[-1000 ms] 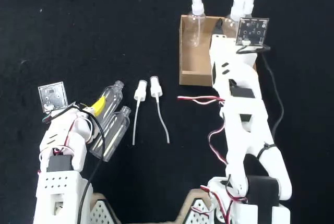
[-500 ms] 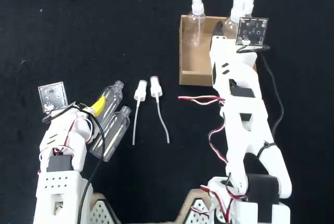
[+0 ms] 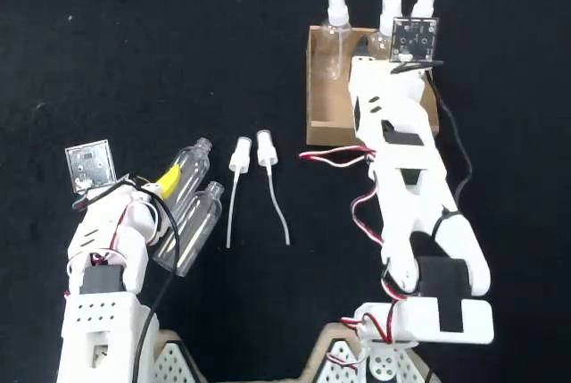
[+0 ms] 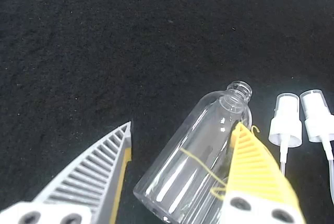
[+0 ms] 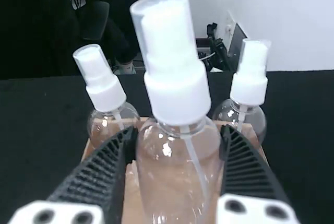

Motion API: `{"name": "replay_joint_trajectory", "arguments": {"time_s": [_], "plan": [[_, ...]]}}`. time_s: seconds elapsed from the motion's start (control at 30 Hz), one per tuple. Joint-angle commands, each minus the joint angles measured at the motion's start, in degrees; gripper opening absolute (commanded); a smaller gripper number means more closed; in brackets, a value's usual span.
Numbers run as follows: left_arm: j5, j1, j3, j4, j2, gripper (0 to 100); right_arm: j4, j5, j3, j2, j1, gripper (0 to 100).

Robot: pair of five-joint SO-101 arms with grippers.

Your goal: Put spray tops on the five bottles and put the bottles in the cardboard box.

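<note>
White plastic of the right arm [image 3: 406, 187] has swung since a second ago. Its wrist now sits further toward 11 o'clock over the cardboard box [image 3: 323, 124], and the capped bottle [image 3: 390, 10] it carries has gone with it, ending up between the two other capped bottles [image 3: 336, 30] standing at the box's far side. The left arm [image 3: 107, 240], the bottles on the black table [image 3: 134, 70] and the loose spray tops [image 3: 241, 155] lie just as they did.

From the wrist, the right gripper [image 5: 177, 135] is clamped on the capped bottle [image 5: 175, 83] — one ribbed finger [image 5: 104, 169] against each side of the clear body, the white spray top rising between and above the tips, the bottle upright.

The left gripper [image 4: 183, 128], at about 8 o'clock on the table, has its jaws spread wide. An uncapped bottle [image 4: 201, 145] lies on its side between them, its neck pointing toward 1 o'clock; it sits against the yellow finger [image 4: 255, 166], with bare cloth between it and the grey finger [image 4: 99, 166]. A second uncapped bottle [image 3: 198, 222] lies just beside it at 5 o'clock, and the two spray tops rest at 3 o'clock of the bottle necks, tubes trailing toward 6.
</note>
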Motion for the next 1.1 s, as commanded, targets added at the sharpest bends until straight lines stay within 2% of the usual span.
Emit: {"name": "replay_joint_trajectory", "arguments": {"time_s": [0.0,0.23,0.43,1.07], "plan": [[-0.26,-0.04,-0.57,-1.32,-0.79,29,-1.23,-0.09,-3.65,-0.48,-0.88,19.1],[-0.26,-0.04,-0.57,-1.32,-0.79,29,-16.09,0.09,-0.22,4.00,-0.70,19.1],[-0.26,-0.04,-0.57,-1.32,-0.79,29,-22.68,0.09,0.48,9.63,-0.44,19.1],[-0.26,-0.04,-0.22,-1.32,-0.79,29,-25.14,-0.26,-3.30,19.38,-0.88,19.1]]}}
